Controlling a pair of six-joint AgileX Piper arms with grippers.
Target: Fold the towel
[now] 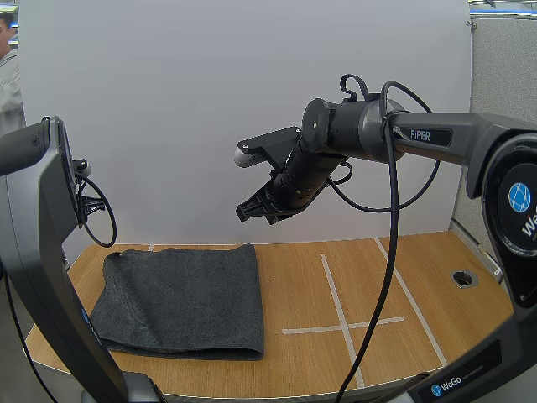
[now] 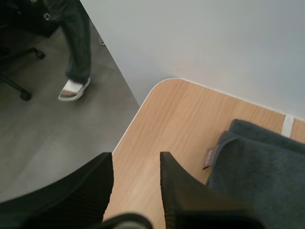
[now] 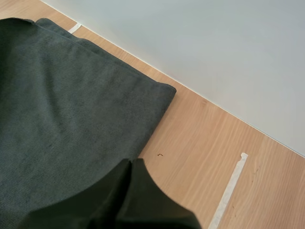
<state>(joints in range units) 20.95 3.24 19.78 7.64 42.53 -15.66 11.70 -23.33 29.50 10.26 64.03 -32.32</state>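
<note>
two arms at a rounded light wooden table. far left of the high view, at the upper edge: part of a person's grey sleeve; below it, dark left arm standing along the side of the frame.

lower left of centre: dark grey terry towel, folded into a thick rectangle, flat on the wood, one neat edge turned toward the middle of the table, apart from both grippers. above and right of it, mid-frame: right gripper, high off the table, angled down and left toward the towel, touching nothing. right of the towel: cross of thin white tape lines on bare wood. further right, near the table's edge: small round metal-rimmed hole.

from the left wrist: left gripper with black ribbed fingers standing well apart, nothing between them, over the table's rounded corner. towel just beside, small label at its edge. beyond the table's edge, a person's dark-trousered leg on grey floor.

from the right wrist: fingers pressed together into one dark wedge, gripping nothing, above the towel near its folded corner.
</note>
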